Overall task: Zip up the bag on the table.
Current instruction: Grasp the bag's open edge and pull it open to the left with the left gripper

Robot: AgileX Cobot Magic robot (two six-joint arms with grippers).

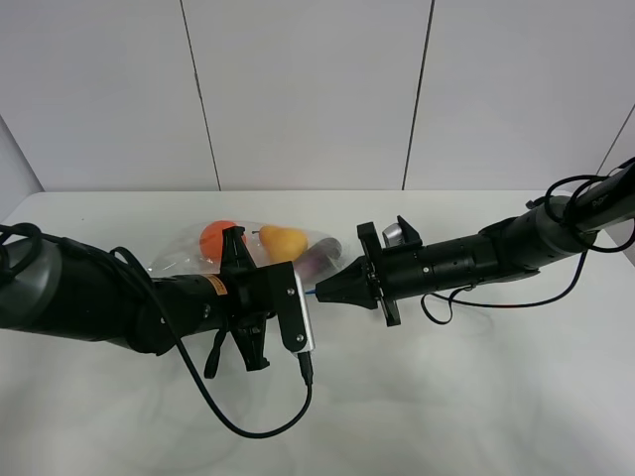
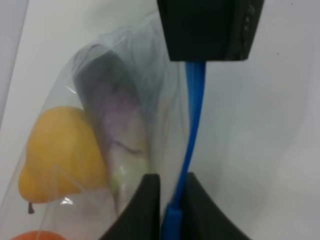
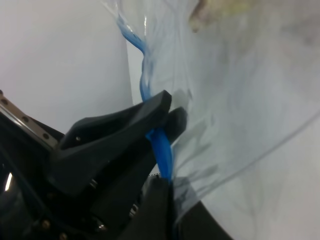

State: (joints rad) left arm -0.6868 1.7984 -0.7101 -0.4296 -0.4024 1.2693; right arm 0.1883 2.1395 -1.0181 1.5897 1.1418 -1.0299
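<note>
The clear plastic bag (image 1: 184,253) lies on the white table (image 1: 466,397) with an orange (image 1: 216,236), a yellow pear (image 1: 283,239) and a purple eggplant (image 1: 316,260) inside. Its blue zipper strip (image 2: 192,115) runs between my two grippers. My left gripper (image 2: 172,215) is shut on the strip, next to the eggplant (image 2: 120,135) and pear (image 2: 60,150). My right gripper (image 3: 162,155) is shut on the strip (image 3: 161,145) a short way along. In the high view the two grippers (image 1: 304,291) (image 1: 323,291) nearly meet at the bag's near right edge.
A black cable (image 1: 263,428) from the left wrist loops over the table in front. Another cable (image 1: 476,297) hangs under the right arm. A white panelled wall (image 1: 308,89) stands behind the table's far edge.
</note>
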